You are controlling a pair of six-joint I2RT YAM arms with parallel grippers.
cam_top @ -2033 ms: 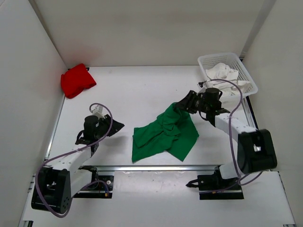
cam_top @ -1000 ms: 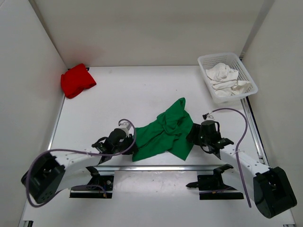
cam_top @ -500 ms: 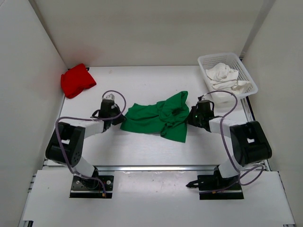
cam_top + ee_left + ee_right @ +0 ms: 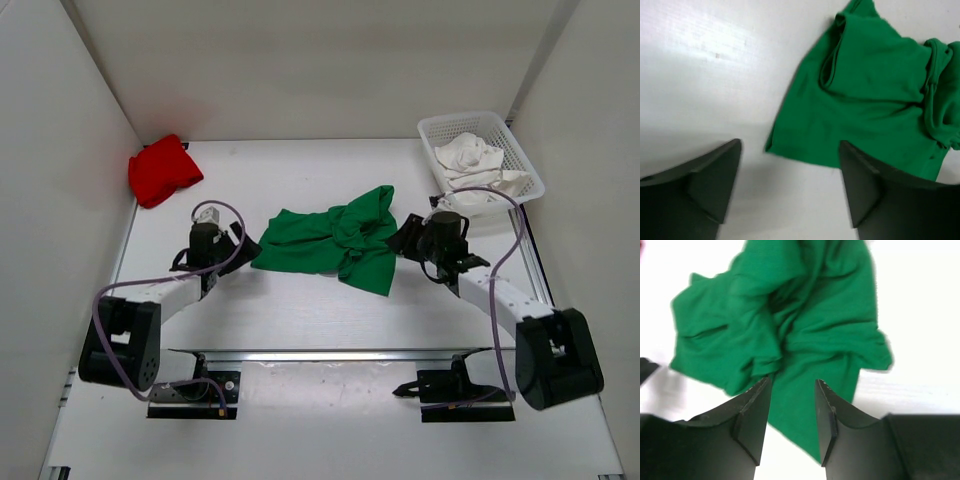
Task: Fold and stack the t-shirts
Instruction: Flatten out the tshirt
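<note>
The green t-shirt (image 4: 330, 240) lies rumpled and partly spread in the middle of the table, its right half bunched (image 4: 790, 325). My left gripper (image 4: 236, 248) sits just left of the shirt's left edge (image 4: 865, 115). Its jaws are wide open over bare table (image 4: 790, 172). My right gripper (image 4: 404, 238) is at the shirt's right edge. Its jaws (image 4: 792, 405) stand apart above the green cloth without pinching it. The red t-shirt (image 4: 160, 170) is bundled in the far left corner. The white t-shirt (image 4: 470, 158) lies crumpled in the basket.
The white mesh basket (image 4: 522, 152) stands at the far right corner. White walls close in the table on the left, back and right. A metal rail (image 4: 320, 353) runs along the near edge by the arm bases.
A second ago both arms held the green shirt near the front rail. They carried it to mid-table, stretched it sideways, then both grippers opened and drew slightly away from it.
</note>
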